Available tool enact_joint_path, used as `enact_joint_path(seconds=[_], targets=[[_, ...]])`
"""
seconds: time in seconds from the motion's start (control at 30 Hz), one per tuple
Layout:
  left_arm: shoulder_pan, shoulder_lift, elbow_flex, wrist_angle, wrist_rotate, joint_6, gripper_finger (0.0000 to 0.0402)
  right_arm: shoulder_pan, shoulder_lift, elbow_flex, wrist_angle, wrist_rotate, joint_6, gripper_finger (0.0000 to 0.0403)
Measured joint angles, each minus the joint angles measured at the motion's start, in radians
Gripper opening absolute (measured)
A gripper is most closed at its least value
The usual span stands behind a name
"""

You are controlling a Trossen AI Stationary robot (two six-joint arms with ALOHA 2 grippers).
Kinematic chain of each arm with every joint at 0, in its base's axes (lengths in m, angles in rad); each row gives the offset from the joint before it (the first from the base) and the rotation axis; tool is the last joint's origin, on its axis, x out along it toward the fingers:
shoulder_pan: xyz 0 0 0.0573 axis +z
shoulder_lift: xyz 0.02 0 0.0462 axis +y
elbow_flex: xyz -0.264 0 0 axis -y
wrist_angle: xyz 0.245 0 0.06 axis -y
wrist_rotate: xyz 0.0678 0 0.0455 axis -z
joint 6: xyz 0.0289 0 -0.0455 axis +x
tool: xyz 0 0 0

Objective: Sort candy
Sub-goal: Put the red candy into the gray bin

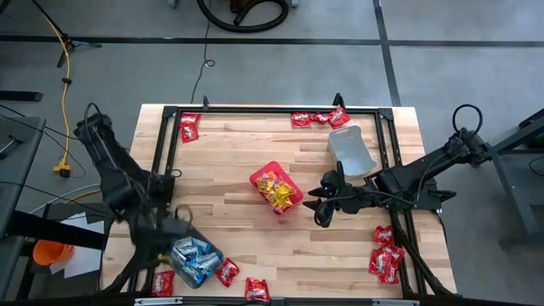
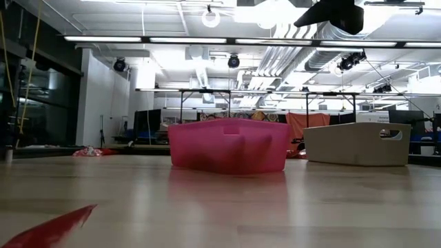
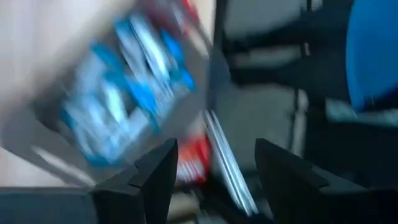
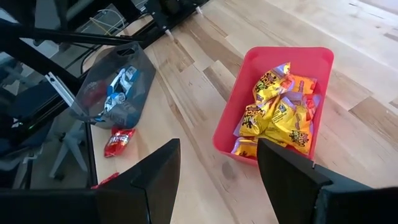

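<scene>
Yellow candy (image 4: 280,112) fills the red square bin (image 1: 263,176) at mid-table. Blue-and-white candy (image 1: 194,257) lies in the clear tub (image 1: 212,263) near the left near corner. Shiny red packets lie loose on the wood: two groups at the far edge (image 1: 189,127) (image 1: 319,118), one cluster at the right near corner (image 1: 387,259), and some beside the clear tub (image 1: 227,272). My left gripper (image 3: 214,162) hovers open just beside the clear tub (image 3: 37,143), holding nothing. My right gripper (image 4: 217,162) is open to the right of the red bin (image 4: 249,68), also holding nothing.
A grey tub (image 1: 350,150) stands toward the table's far right, just behind my right arm. A black metal frame (image 1: 272,109) runs along the table's edges. Bare wood lies between the red bin and the clear tub. In the low view a red packet (image 2: 48,231) lies close to the camera.
</scene>
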Motion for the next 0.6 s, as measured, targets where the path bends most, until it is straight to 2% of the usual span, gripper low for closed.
enact_joint_path(seconds=[0.13, 0.23, 0.3, 0.37, 0.47, 0.6], targets=[[-0.101, 0.106, 0.0, 0.025, 0.188, -0.222, 0.0202, 0.0, 0.0, 0.0, 0.0, 0.0, -0.021, 0.0206], [-0.115, 0.203, 0.0, 0.057, 0.372, -0.491, 0.0202, 0.0, 0.0, 0.0, 0.0, 0.008, -0.039, 0.0206], [-0.123, 0.261, 0.0, 0.114, 0.438, -0.616, 0.0202, 0.0, 0.0, 0.0, -0.005, 0.015, -0.048, 0.0206], [-0.129, 0.315, 0.0, 0.211, 0.449, -0.693, 0.0202, -0.001, 0.0, 0.0, -0.009, 0.016, -0.063, 0.0206], [-0.127, 0.39, 0.0, 0.339, 0.411, -0.752, 0.0202, -0.006, 0.0, 0.0, -0.013, 0.015, -0.066, 0.0206], [-0.126, 0.486, 0.0, 0.338, 0.368, -0.774, 0.0202, -0.017, 0.0, 0.0, -0.028, 0.015, -0.076, 0.0206]])
